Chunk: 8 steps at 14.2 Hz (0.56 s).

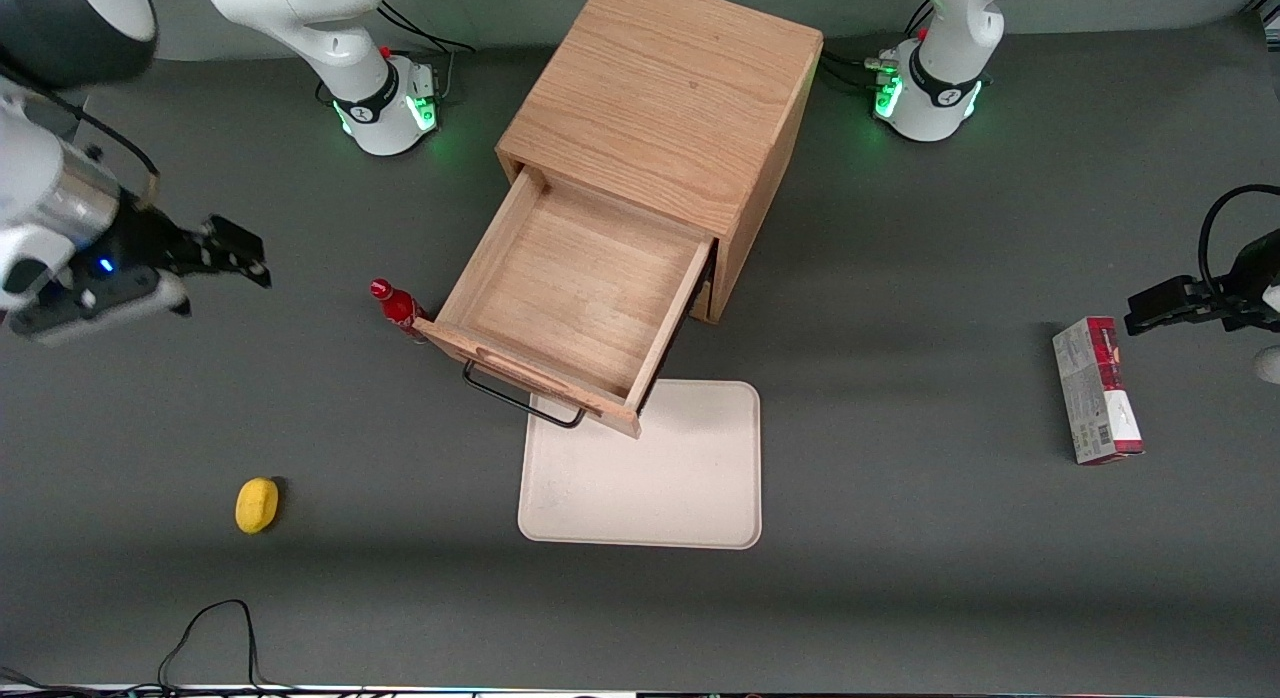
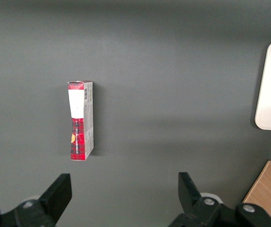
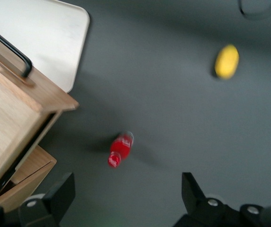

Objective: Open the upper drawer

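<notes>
The oak cabinet stands at the table's middle. Its upper drawer is pulled far out, showing a bare shallow wooden tray; its black wire handle hangs over the cream tray. In the right wrist view the drawer and handle also show. My right gripper is open and empty, raised above the table toward the working arm's end, well apart from the drawer. In the right wrist view the gripper has its fingers spread wide above the bare mat.
A red bottle stands beside the drawer's corner, also in the right wrist view. A yellow lemon lies nearer the front camera. A cream tray lies in front of the cabinet. A red and grey box lies toward the parked arm's end.
</notes>
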Available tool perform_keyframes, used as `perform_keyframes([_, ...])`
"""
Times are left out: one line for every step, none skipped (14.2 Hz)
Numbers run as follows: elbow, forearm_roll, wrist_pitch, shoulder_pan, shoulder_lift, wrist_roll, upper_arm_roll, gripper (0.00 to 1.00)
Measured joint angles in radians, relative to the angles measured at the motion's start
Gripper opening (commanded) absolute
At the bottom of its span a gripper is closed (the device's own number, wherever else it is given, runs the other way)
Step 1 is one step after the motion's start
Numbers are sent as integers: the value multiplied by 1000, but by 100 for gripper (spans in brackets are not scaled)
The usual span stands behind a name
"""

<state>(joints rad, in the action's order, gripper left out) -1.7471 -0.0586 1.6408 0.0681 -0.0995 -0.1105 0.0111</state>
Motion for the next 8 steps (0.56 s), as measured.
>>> perform_keyframes([-79, 5, 7, 0, -77, 32, -2, 100])
perform_keyframes([-143, 15, 9, 2, -142, 52, -1, 100])
perform_keyframes([-189, 24, 10, 4, -190, 65, 1, 100])
perform_keyframes([-218, 30, 10, 4, -221, 71, 2, 100])
perform_keyframes([-232, 33, 11, 4, -233, 72, 2, 100])
perform_keyframes([-234, 36, 14, 4, -233, 74, 2, 100])
perform_keyframes([-234, 37, 19, 3, -227, 75, 2, 100])
perform_keyframes([-234, 38, 26, 3, -221, 77, 2, 100])
